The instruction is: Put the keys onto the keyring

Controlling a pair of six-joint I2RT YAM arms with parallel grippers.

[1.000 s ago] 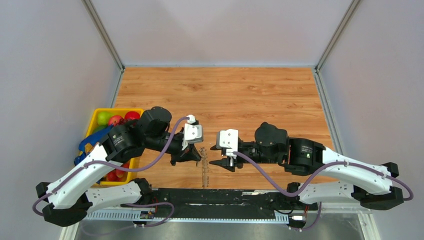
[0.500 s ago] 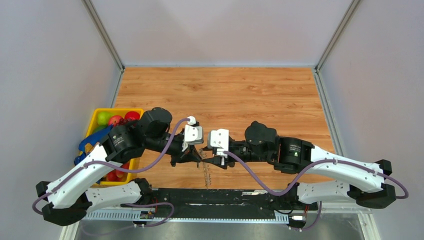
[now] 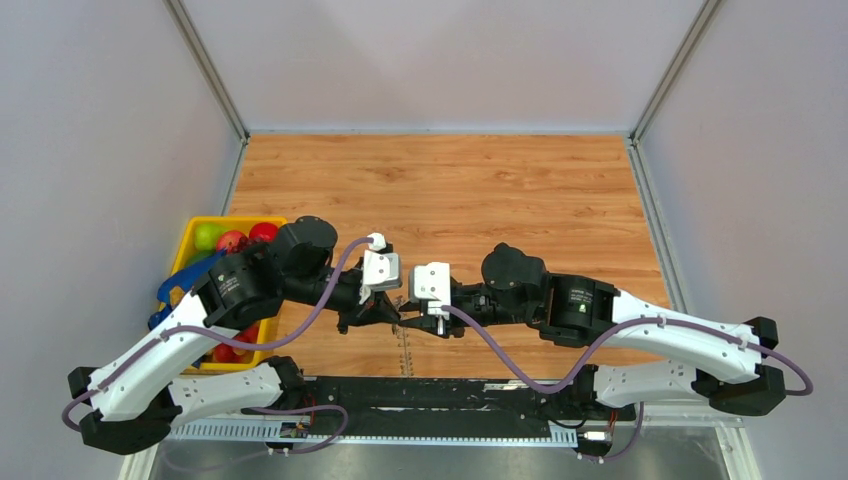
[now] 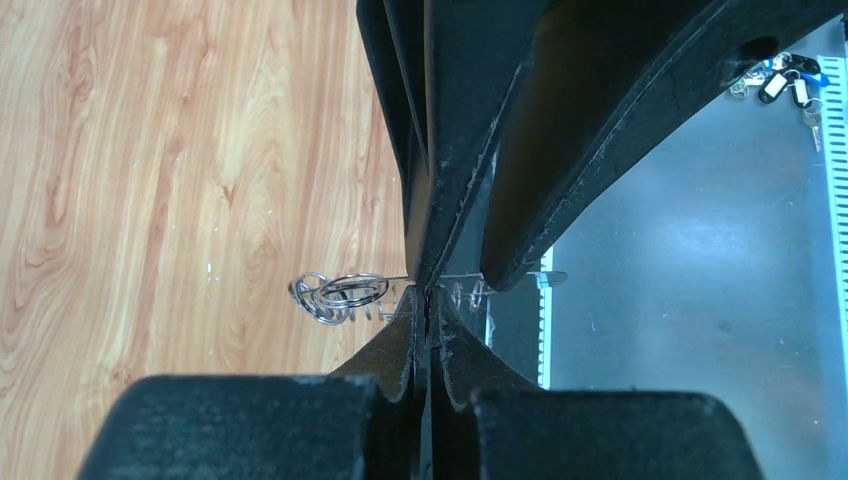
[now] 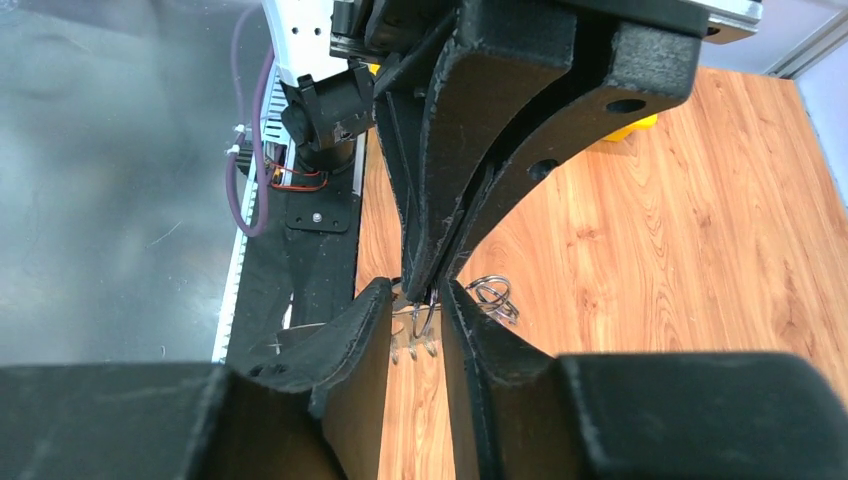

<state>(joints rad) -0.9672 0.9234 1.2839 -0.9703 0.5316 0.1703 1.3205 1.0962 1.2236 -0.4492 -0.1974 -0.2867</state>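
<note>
The keyring (image 4: 345, 292) is a thin silvery wire carrying small loops. My left gripper (image 4: 428, 300) is shut on that wire, loops hanging to either side. In the top view both grippers meet tip to tip above the table's near edge, the keyring (image 3: 405, 347) dangling below them. My right gripper (image 5: 418, 290) is open, its fingers (image 5: 372, 325) straddling the left gripper's tips and one loop of the keyring (image 5: 420, 318). A small bunch of keys (image 4: 785, 78) with black heads lies on the grey surface off the table.
A yellow bin (image 3: 188, 243) of fruit stands at the table's left edge, beside the left arm's elbow. A black rail (image 3: 440, 392) runs along the near edge below the grippers. Grey walls close in the wooden table (image 3: 480, 190).
My right arm has moved left until its fingers reach the left gripper's tips, and its jaws have narrowed. The left gripper stays shut on the keyring, shifted slightly.
</note>
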